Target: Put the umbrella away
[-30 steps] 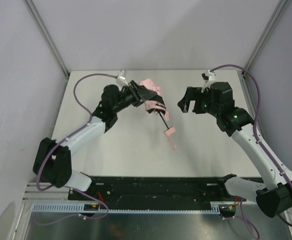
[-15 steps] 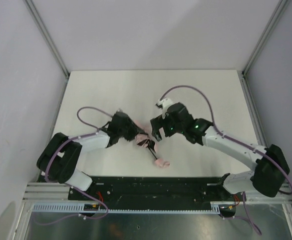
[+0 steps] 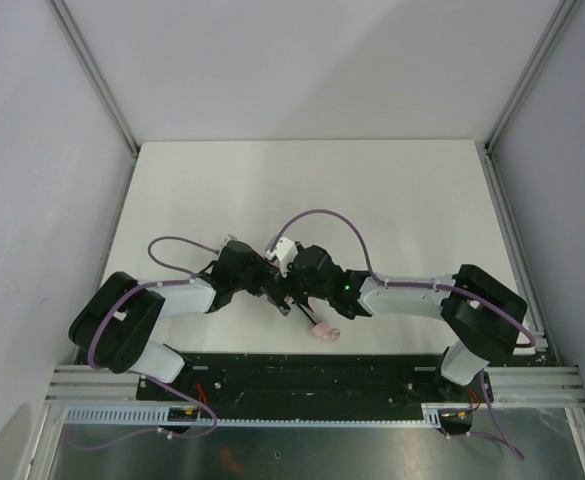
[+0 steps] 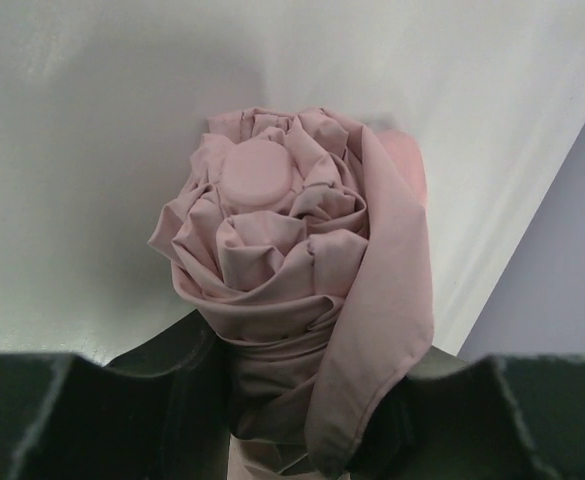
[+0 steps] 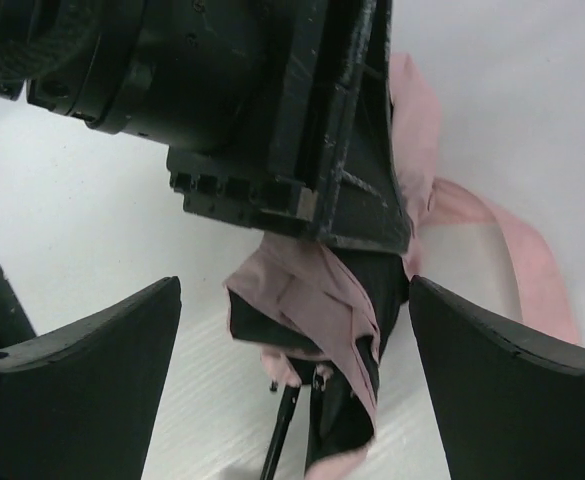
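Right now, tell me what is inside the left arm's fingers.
The pale pink fabric folding umbrella, bunched, round pink cap facing outward. In the left wrist view the bundle covers its shaft and handle.

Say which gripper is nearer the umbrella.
Left. The left gripper is clamped on the umbrella, around its bundled fabric. The right gripper is open, one finger on each side of it, not touching.

A robotics lab test cell: a white table (image 3: 222, 190) boxed in by plain panels (image 3: 302, 60) and aluminium posts (image 3: 90, 70) (purple cabling (image 3: 317, 212) loops over it).
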Robot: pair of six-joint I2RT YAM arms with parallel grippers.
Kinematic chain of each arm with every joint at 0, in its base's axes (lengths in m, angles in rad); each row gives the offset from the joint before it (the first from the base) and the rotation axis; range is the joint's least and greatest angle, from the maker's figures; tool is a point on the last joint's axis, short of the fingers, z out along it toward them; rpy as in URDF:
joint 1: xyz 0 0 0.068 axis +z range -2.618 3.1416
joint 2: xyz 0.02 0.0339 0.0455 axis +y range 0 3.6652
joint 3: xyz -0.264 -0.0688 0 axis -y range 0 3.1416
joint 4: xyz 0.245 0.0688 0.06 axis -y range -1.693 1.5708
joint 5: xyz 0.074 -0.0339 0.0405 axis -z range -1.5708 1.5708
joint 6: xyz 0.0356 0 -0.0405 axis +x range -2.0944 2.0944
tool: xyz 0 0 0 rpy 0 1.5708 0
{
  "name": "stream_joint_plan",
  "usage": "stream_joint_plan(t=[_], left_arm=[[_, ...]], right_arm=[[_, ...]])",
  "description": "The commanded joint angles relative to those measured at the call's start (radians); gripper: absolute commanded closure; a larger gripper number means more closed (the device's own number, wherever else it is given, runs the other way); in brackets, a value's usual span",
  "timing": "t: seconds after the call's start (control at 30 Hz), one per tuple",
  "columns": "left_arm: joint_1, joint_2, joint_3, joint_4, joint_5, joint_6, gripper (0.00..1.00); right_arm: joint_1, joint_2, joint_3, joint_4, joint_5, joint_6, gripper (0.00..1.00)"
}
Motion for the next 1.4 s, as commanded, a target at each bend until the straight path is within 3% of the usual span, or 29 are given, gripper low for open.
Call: stream_joint_plan(t=[0.0,0.17,0.33,0.43,0.7,0.8,1.0,1.17,1.37], left_arm=[[-0.009,0.023,-0.034,-0.037,-0.017,-0.035,1.0],[-0.008,0.03,-0.035,-0.039,0.013,-0.065,1.0],[-0.008,0.04,-0.037,-0.041,0.03,-0.089,1.0],[-0.008,0.04,-0.037,-0.043,0.031,-0.105,1.0],[-0.008,0.018,-0.026,-0.046,0.03,-0.118,0.98],[-0.006,0.005,-0.016,-0.045,0.023,-0.107,0.79],[0.037,-0.046,-0.03,-0.036,0.042,-0.067,0.34],[0.107,-0.153,-0.092,-0.035,0.089,-0.029,0.15],[0.215,-0.328,-0.198,-0.049,0.195,0.013,0.02]], right_arm=[[0.015,0.066,0.0,0.18,0.003,-0.098,0.01],[0.021,0.14,0.01,0.172,0.085,-0.18,0.03],[0.03,0.209,0.011,0.214,0.189,-0.204,0.13],[0.032,0.238,0.014,0.228,0.234,-0.208,0.29],[0.032,0.297,-0.004,0.299,0.282,-0.253,0.93],[0.02,0.309,-0.015,0.313,0.254,-0.257,0.99],[-0.015,0.3,-0.057,0.349,0.147,-0.247,1.0],[-0.039,0.3,-0.071,0.355,0.091,-0.265,1.0],[-0.05,0.301,-0.078,0.359,0.082,-0.283,1.0]])
